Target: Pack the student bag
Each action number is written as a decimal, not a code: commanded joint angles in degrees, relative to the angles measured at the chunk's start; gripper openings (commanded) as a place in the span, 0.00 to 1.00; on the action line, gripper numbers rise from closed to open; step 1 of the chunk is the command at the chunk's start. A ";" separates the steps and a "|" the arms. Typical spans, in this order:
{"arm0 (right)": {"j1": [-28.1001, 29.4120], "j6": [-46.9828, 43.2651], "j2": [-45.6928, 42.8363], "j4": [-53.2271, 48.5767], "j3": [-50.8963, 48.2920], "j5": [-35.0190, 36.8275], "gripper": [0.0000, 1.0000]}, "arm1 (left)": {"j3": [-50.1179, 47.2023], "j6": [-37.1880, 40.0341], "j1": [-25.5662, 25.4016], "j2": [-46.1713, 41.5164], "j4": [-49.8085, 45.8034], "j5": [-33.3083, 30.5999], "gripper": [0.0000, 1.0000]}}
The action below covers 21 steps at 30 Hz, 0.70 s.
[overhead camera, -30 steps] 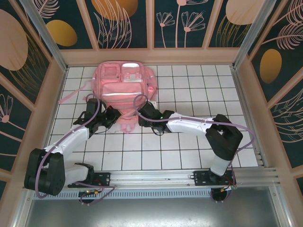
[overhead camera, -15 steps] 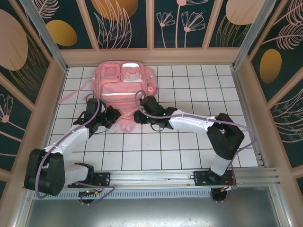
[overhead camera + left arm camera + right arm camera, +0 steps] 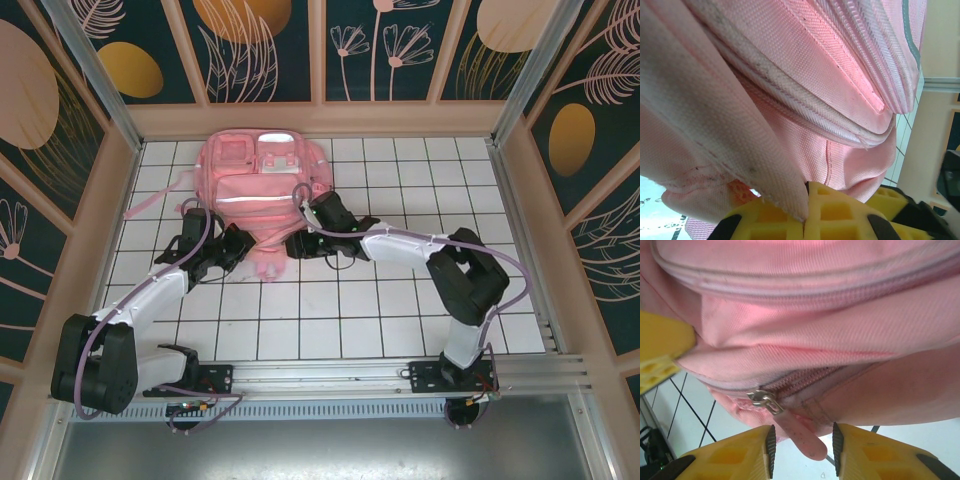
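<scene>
The pink student bag lies far and left of centre on the tiled counter. The left claw is clamped on its near fabric edge. The right claw stands partly open, with a zipper pull between its jaws.

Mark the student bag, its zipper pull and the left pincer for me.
student bag [image 3: 255, 185], top external view, on its front pocket panel.
zipper pull [image 3: 802, 435], right wrist view, on the pink tab.
left pincer [image 3: 806, 205], left wrist view, where its yellow fingertips meet.
</scene>
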 commanded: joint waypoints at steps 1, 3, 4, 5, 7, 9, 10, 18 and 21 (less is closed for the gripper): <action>-0.03 -1.82 1.86 0.76 0.93 -3.65 0.38 | 1.18 0.92 0.22 -1.07 5.47 1.61 0.00; 0.05 -1.83 2.23 1.10 1.02 -4.17 0.34 | 1.17 0.90 0.28 -1.07 5.47 1.56 0.00; 0.01 -1.89 2.37 1.42 1.10 -4.44 0.32 | 1.14 0.92 0.26 -1.07 5.47 1.61 0.00; 0.05 -1.93 2.47 1.71 1.19 -4.62 0.32 | 1.16 0.90 0.29 -1.07 5.47 1.55 0.00; 0.06 -2.23 2.73 1.75 1.77 -4.73 0.26 | 1.16 0.91 0.25 -0.98 5.47 1.60 0.00; 0.14 -2.35 2.35 1.91 2.07 -4.46 0.23 | 1.07 0.87 0.30 -0.98 5.47 1.56 0.00; 0.22 -2.45 2.15 2.07 2.07 -4.20 0.19 | 1.12 0.91 0.22 -1.06 5.47 1.57 0.00; 4.06 -5.43 -0.44 -5.44 5.38 8.36 0.00 | 1.00 0.76 0.24 -0.98 5.67 1.61 0.00; 7.28 -6.84 0.25 -11.11 8.91 16.17 0.00 | 1.01 0.49 0.29 -0.89 6.20 1.78 0.00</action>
